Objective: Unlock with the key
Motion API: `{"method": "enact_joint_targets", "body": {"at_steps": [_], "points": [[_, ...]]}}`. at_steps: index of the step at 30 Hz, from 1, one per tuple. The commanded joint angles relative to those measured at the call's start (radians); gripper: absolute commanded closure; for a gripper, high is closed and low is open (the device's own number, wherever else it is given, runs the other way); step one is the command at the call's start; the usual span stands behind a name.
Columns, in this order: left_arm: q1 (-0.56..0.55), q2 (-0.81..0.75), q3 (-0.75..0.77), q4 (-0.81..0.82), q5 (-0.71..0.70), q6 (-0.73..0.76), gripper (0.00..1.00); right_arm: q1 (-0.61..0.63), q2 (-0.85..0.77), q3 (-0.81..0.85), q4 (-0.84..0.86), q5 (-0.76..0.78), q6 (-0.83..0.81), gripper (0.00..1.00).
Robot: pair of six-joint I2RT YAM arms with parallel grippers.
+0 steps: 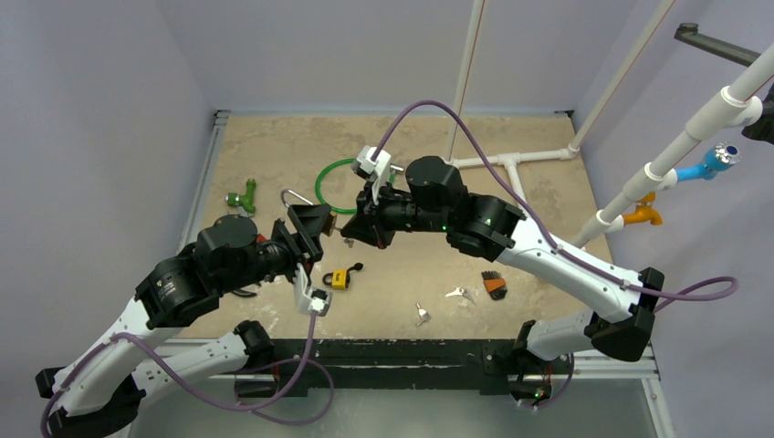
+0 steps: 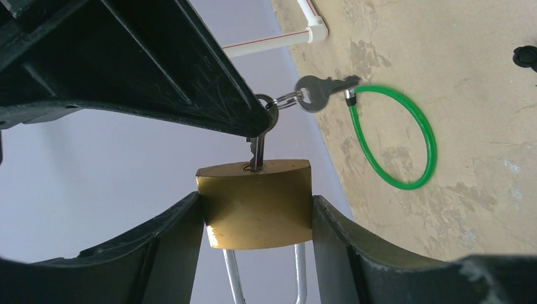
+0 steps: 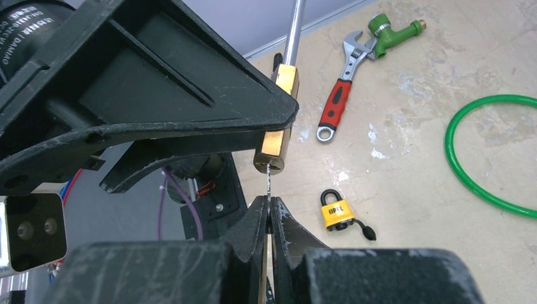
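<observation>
A brass padlock (image 2: 256,202) with a silver shackle is held above the table by its body, with my left gripper (image 2: 255,212) shut on its two sides. Both shackle legs enter the body. A key (image 2: 256,152) stands in the keyhole on the padlock's end face. My right gripper (image 3: 269,209) is shut on that key's head, with only the thin blade (image 3: 269,180) showing between fingertips and padlock (image 3: 278,126). A second key (image 2: 320,90) dangles from the same ring. In the top view the two grippers meet tip to tip at the padlock (image 1: 310,219).
On the table lie a small yellow padlock (image 1: 339,278), a green cable loop (image 1: 333,187), a green tap fitting (image 1: 242,196), a red-handled wrench (image 3: 335,95), loose keys (image 1: 422,313) and an orange-black brush (image 1: 494,285). A white pipe frame (image 1: 511,164) stands at the back right.
</observation>
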Motion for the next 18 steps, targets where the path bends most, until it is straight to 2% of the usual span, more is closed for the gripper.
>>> {"method": "enact_joint_targets", "body": {"at_steps": [1, 11, 18], "points": [[-0.007, 0.002, 0.033, 0.159, -0.042, -0.005, 1.00, -0.004, 0.018, 0.032, 0.041, 0.009, 0.005, 1.00], [-0.019, -0.001, 0.035, 0.089, -0.027, 0.027, 1.00, -0.004, 0.016, 0.025, 0.087, 0.002, 0.021, 1.00], [-0.039, 0.004, 0.008, 0.096, -0.058, 0.062, 1.00, -0.004, 0.013, 0.023, 0.104, 0.004, 0.036, 1.00]]}}
